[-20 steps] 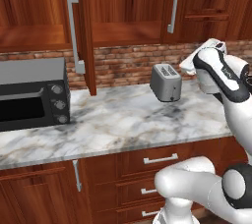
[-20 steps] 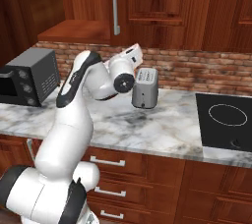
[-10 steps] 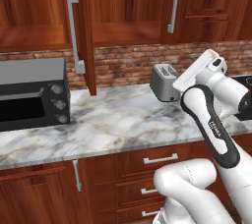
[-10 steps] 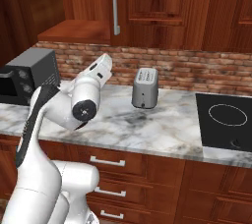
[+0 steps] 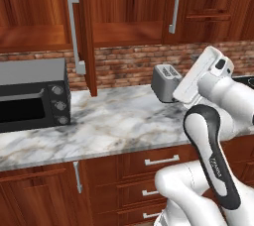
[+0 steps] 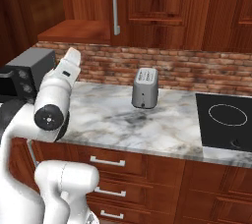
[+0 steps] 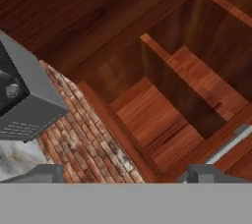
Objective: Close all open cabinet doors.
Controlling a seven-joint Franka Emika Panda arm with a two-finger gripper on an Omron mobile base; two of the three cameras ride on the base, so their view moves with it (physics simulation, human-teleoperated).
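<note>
One cabinet door (image 5: 85, 31) stands swung out edge-on above the marble bench (image 5: 114, 126), left of the toaster (image 5: 166, 82); tool (image 7: 125, 175) open, holding nothing; no legible writing on any item.

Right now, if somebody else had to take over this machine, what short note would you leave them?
End effector: open, holding nothing, aimed up at the open cabinet's bare shelves.
Open cabinet door: swung out edge-on over the counter, right of the toaster oven; bar handle faces left.
Neighbouring door looks shut.
Toaster stands on the counter, untouched.
Done: nothing closed.
Left: push that door shut; check others.
</note>
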